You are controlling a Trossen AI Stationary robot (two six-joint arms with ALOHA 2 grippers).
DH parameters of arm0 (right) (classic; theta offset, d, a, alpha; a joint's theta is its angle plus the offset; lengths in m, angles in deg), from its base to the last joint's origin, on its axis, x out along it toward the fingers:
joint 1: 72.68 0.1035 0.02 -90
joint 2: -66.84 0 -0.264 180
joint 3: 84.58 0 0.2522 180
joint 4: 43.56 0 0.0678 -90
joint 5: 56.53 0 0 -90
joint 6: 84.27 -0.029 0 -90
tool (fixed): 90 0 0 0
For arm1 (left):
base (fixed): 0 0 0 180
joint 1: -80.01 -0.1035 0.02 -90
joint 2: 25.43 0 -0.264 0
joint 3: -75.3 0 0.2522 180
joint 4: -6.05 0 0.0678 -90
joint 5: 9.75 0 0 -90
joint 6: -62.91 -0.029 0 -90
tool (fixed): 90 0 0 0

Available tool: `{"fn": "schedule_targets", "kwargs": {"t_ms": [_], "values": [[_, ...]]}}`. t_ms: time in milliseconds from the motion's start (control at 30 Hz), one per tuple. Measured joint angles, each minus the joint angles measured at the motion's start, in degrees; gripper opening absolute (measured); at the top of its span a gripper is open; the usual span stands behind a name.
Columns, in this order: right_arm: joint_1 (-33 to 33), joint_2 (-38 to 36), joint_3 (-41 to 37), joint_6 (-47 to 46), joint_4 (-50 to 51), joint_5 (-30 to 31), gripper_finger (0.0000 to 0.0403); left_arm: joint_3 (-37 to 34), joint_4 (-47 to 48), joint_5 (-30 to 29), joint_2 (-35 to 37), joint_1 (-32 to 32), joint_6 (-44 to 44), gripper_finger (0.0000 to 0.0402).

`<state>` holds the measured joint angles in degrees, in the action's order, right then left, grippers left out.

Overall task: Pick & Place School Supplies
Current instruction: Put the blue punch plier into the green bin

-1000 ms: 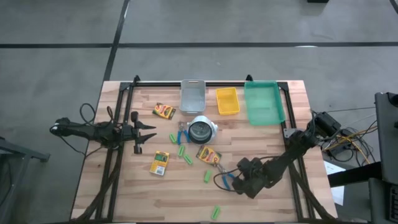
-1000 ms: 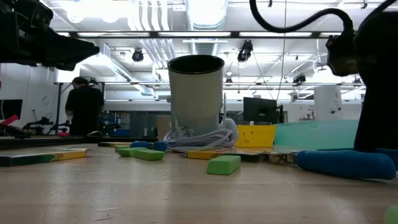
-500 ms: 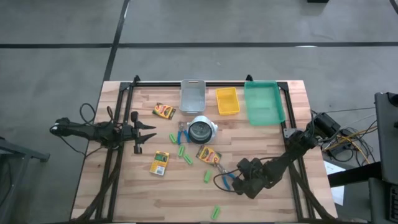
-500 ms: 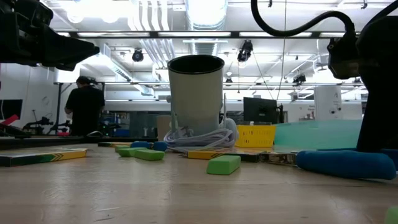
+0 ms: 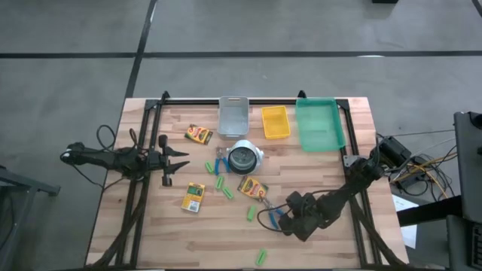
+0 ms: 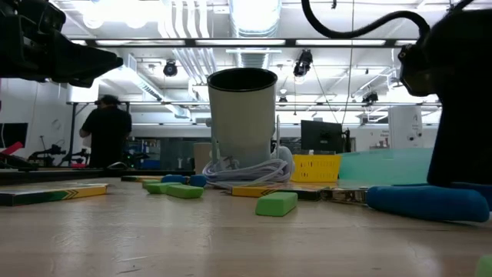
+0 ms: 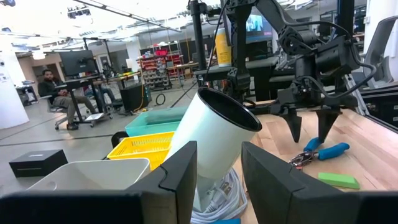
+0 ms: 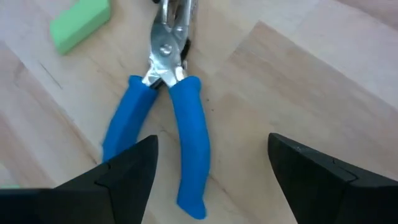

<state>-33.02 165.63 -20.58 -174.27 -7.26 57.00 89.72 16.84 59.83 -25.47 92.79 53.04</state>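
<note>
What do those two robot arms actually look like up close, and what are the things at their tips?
Both arms are dark, jointed and slender, with black cables looping along them. The left end effector ends in two thin black prongs. The right end effector has two broad, matte black fingers with angular, wedge-like tips. No markings are visible on either.

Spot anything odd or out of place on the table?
A white cup stands upright mid-table, with a coil of white cable under it. Crayon boxes, green sticks and blue-handled tools lie scattered on the wood, while the three bins at the far edge look empty.
</note>
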Motion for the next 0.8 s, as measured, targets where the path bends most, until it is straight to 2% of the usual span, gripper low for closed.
{"fn": "schedule_targets", "kwargs": {"t_ms": [200, 300, 467, 633, 800], "values": [[0.0, 0.2, -0.6, 1.1, 0.7, 0.1, 0.0297, 0.0, 0.0, 0.0, 0.0, 0.0, 0.0, 0.0131], [0.1, 0.7, -0.7, 4.5, 1.2, -0.8, 0.0290, 0.0, 0.0, 0.0, 0.0, 0.0, 0.0, 0.0131], [0.1, 1.4, -0.7, 5.3, 1.8, -1.8, 0.0273, 0.0, 0.0, 0.0, 0.0, 0.0, 0.0, 0.0131], [0.0, 1.1, -0.8, 6.4, 2.4, -2.4, 0.0236, 0.0, 0.0, 0.0, 0.0, 0.0, 0.0, 0.0131], [0.0, 1.1, -0.9, 6.4, 2.6, -2.5, 0.0173, 0.0, 0.0, 0.0, 0.0, 0.0, 0.0, 0.0131]]}}
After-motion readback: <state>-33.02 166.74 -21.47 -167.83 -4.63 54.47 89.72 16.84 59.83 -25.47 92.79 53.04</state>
